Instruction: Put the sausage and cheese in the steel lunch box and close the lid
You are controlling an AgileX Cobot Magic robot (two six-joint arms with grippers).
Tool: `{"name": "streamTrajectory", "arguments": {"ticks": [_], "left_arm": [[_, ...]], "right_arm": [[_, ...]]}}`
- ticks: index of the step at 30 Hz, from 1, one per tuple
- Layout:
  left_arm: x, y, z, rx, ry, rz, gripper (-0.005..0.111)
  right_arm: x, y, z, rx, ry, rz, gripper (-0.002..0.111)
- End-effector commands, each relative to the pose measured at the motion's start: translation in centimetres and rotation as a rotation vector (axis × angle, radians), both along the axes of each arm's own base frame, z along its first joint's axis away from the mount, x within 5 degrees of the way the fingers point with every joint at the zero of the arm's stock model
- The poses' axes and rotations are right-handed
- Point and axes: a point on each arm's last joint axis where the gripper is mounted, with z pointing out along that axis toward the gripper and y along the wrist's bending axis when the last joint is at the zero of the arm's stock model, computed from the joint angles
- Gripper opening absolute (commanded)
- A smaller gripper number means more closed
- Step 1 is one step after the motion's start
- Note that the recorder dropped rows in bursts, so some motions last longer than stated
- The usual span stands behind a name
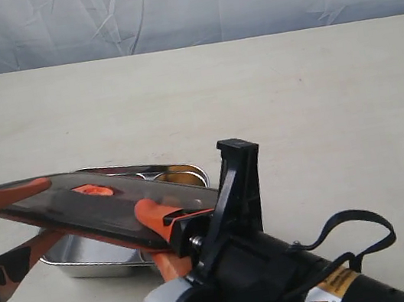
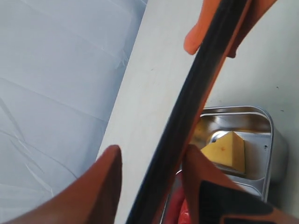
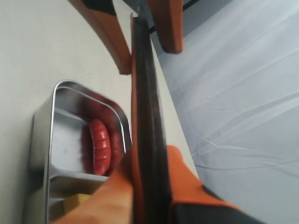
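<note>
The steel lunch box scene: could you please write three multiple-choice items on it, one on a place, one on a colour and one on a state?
1. Where is the sausage? A on a plate; B in a compartment of the steel lunch box; C on a shelf.
2. What colour is the cheese? A yellow; B green; C white.
3. How is the lid? A flat on the floor; B shut on the box; C held tilted above the box by the right gripper.
Answers: B, the right wrist view shows it lying inside the steel walls; A, the left wrist view shows a yellow wedge; C, the exterior view shows the right gripper clamping one end, with the box open below.
</note>
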Motion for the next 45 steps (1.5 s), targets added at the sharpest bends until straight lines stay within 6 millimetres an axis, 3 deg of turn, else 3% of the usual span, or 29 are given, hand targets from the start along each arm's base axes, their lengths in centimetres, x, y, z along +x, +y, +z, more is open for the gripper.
{"name": "streamTrajectory", "arguments": {"ticks": [1,4,10,18,24,30,35,41,45], "left_arm": [[0.2,0.2,0.1,-0.043,0.030,0.051,0.040],[0.1,0.1,0.1,-0.047,0.035,0.041,0.031],[-0.1,-0.1,0.1,-0.071,0.066,0.022,0.000],[0.1,0.1,0.1,-0.086,0.081,0.054,0.000],[0.7,0.7,0.1,-0.082,0.062,0.144,0.000],[0.8,0.8,0.2,-0.079,0.057,0.161,0.000],[1.0,1.0,0.2,-0.073,0.044,0.198,0.000],[1.3,1.4,0.2,-0.067,0.030,0.246,0.000],[1.3,1.4,0.2,-0.068,0.031,0.246,0.000]], "right_arm": [[-0.5,0.2,0.9,0.016,-0.024,0.074,-0.001],[-0.5,0.3,1.7,0.049,-0.013,0.056,-0.001],[0.1,0.2,3.1,0.133,-0.040,-0.018,-0.001],[1.9,-1.4,3.9,0.362,0.064,-0.314,-0.001],[1.9,-1.5,3.1,0.373,0.196,-0.355,-0.001],[2.3,-2.0,3.2,0.397,0.192,-0.422,-0.001],[2.8,-2.9,3.3,0.471,0.207,-0.543,-0.001],[3.1,-4.2,1.6,0.421,0.362,-0.744,-0.001],[3.0,-4.5,1.2,0.386,0.385,-0.789,-0.001]]}}
